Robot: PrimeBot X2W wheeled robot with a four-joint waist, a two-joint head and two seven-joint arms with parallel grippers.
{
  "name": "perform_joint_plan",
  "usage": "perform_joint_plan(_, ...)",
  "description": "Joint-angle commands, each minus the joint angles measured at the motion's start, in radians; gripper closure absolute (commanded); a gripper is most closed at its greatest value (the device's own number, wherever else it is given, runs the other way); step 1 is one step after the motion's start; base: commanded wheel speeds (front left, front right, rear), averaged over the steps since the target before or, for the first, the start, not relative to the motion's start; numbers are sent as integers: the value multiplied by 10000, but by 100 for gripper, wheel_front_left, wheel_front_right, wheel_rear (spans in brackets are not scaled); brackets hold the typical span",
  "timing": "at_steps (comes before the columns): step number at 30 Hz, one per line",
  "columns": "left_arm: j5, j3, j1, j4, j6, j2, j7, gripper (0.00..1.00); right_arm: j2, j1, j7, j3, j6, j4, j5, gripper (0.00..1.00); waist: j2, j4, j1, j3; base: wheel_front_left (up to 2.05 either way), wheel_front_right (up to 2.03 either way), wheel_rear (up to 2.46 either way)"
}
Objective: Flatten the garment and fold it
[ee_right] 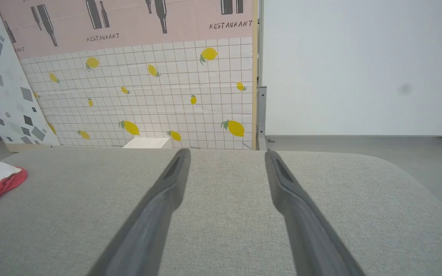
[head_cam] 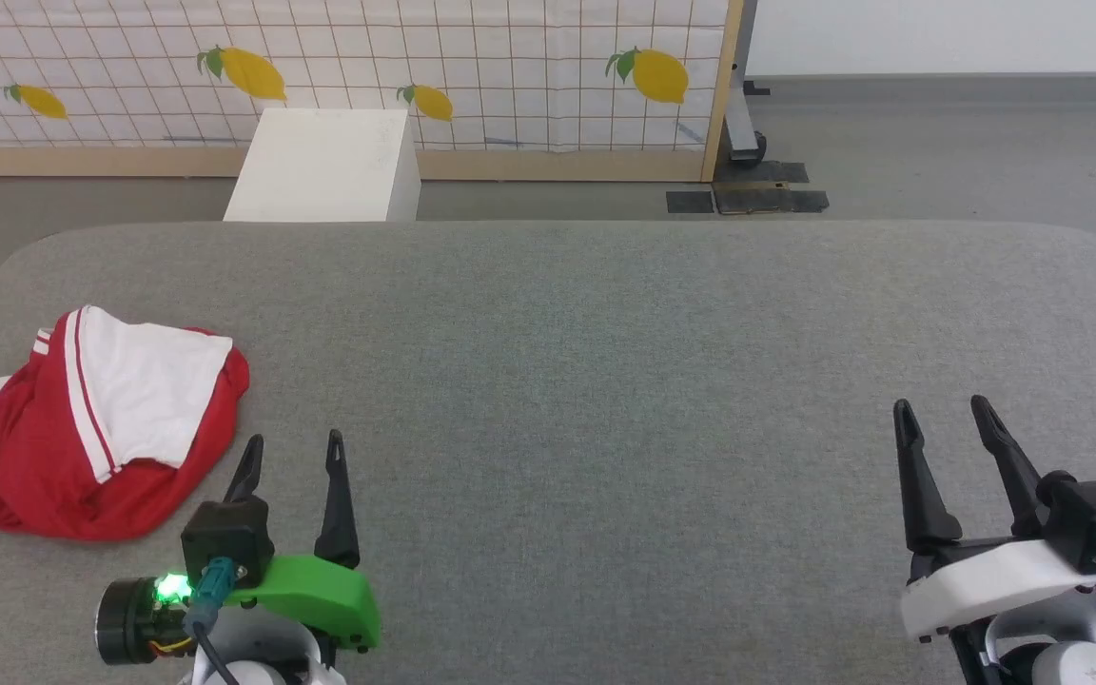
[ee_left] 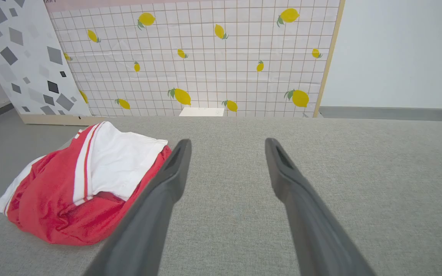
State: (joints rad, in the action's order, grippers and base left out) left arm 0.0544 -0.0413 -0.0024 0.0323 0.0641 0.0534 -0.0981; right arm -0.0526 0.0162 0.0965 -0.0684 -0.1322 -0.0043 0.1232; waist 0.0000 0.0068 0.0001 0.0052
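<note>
Broad grey fabric table (head_cam: 605, 381), rounded at the far corners. Behind it, a lemon-print grid panel (head_cam: 510, 76) and, lower, a white box (head_cam: 329, 166). On the table's near left part, the red-and-white jersey T-shirt (head_cam: 101, 428), crumpled in a heap, white sleeve with striped trim uppermost. Just beside its right edge, the left claw (head_cam: 293, 442), fingers spread, empty. Well apart at the near right, the right claw (head_cam: 940, 404), likewise spread, holding nothing.

A white box (head_cam: 324, 162) stands before a lemon-print panel (head_cam: 510, 76), beyond the grey table (head_cam: 605, 381).
</note>
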Motion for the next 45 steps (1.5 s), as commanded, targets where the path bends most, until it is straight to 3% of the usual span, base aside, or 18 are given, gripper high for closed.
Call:
perform_joint_plan(1, 96, -17, -163, 33, 100, -13, -92, 0, 10, 22, 99, -37, 6, -87, 106, 0, 0, 3, -1, 5, 0, 0, 0)
perform_joint_plan(45, 767, -233, -322, 590, 384, -24, -1020, 0, 19, 277, 1032, -223, 12, 95, 16, 0, 0, 132, -1, 26, 0, 0, 0)
